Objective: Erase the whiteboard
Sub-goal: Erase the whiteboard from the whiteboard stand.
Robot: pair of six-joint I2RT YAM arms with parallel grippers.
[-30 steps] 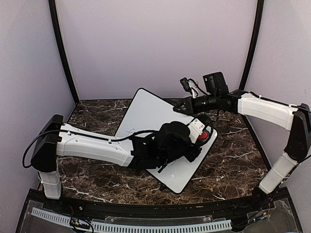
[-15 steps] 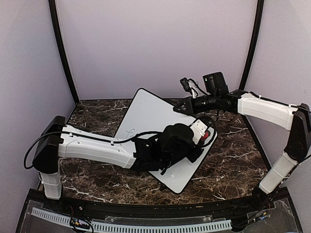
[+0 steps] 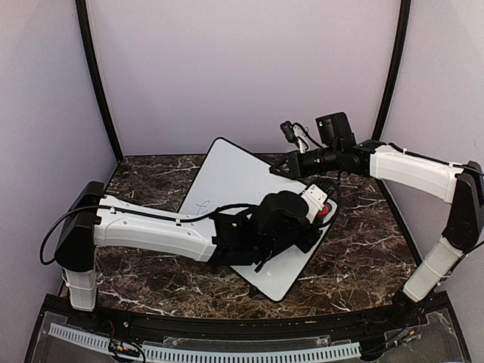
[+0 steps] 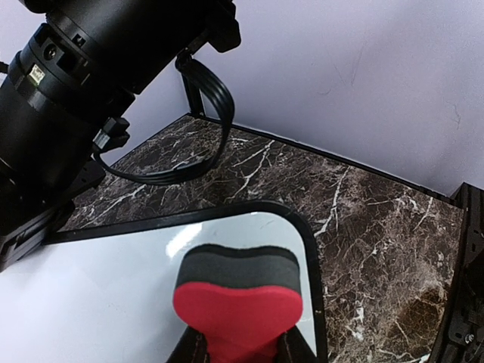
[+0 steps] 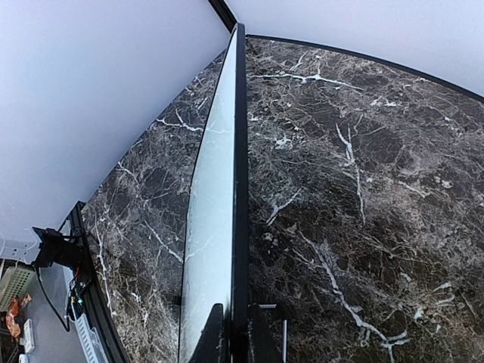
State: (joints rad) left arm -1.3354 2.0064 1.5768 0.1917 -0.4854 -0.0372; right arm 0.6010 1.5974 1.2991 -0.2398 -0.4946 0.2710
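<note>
The left gripper (image 4: 240, 349) pinches a red eraser (image 4: 238, 299) between its two dark fingers, low on the block, so that the felt face is free to meet the board. The block is soft foam, red in the body with a charcoal felt layer on top, and its outline bulges where the squeeze bites in. In the left wrist view it sits over the whiteboard (image 4: 113, 280), close to the rounded corner at about 1 o'clock from it, which suggests the wiping has reached that end of the surface. The board is smooth and glossy white with a thin black rim. In the overhead view it lies at the middle of the table with its long axis running from 11 o'clock to 5 o'clock. A faint grey mark near its 9 o'clock edge may be leftover writing, though it is too small to read. The right gripper (image 5: 231, 336) has its fingers pressed together on the rim at the board's 1 o'clock side, one finger on each face of the edge, most likely to stop the slick board sliding under the eraser's push. Beneath both lies the marble-patterned table (image 4: 378, 227), dark brown with white veins, and plain pale walls enclose it.
</note>
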